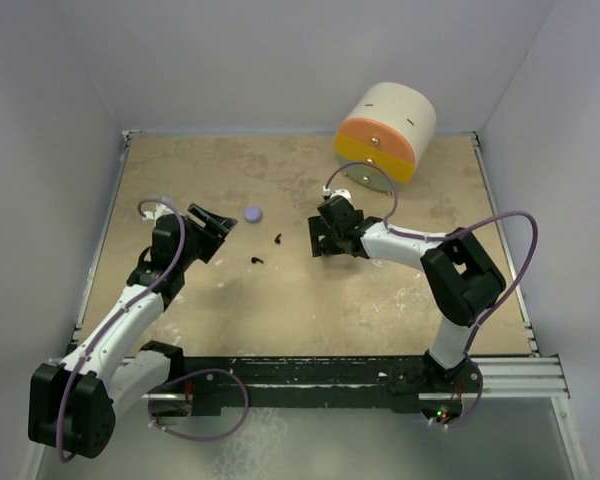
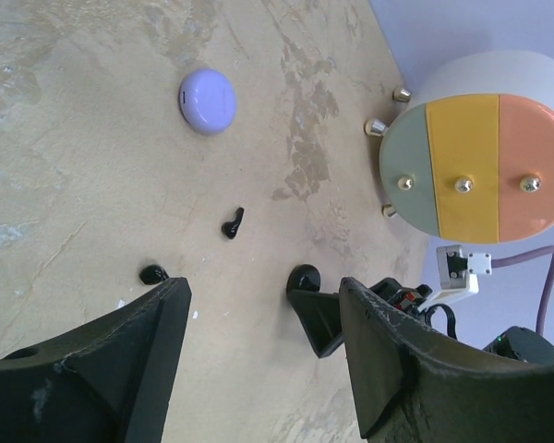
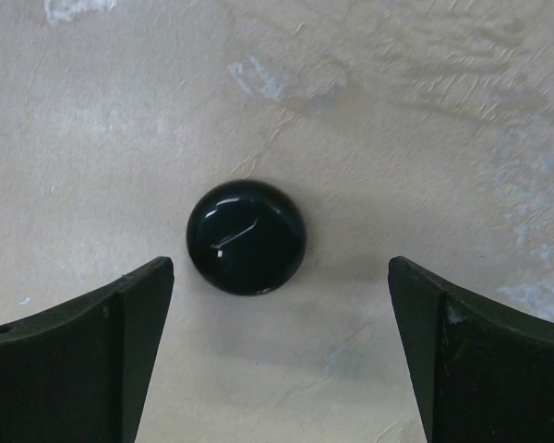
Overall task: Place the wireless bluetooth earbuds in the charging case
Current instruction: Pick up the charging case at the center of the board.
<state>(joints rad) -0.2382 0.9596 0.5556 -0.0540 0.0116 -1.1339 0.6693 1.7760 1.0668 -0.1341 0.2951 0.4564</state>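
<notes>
Two tiny black earbuds lie on the tan table, one (image 1: 279,238) further back and one (image 1: 257,261) nearer; both show in the left wrist view (image 2: 232,224) (image 2: 152,274). The lavender round case (image 1: 252,213) (image 2: 208,100) lies shut just behind them. The black round case (image 3: 246,237) (image 2: 304,278) lies shut on the table. My right gripper (image 1: 322,238) (image 3: 279,309) is open and hovers over it, one finger on each side, not touching. My left gripper (image 1: 210,230) (image 2: 263,369) is open and empty, left of the earbuds. No lavender earbuds show.
A pale drum (image 1: 385,135) (image 2: 475,157) with an orange, yellow and grey-green face and brass knobs lies at the back right. Grey walls enclose the table. Metal rails run along its near edge (image 1: 380,372).
</notes>
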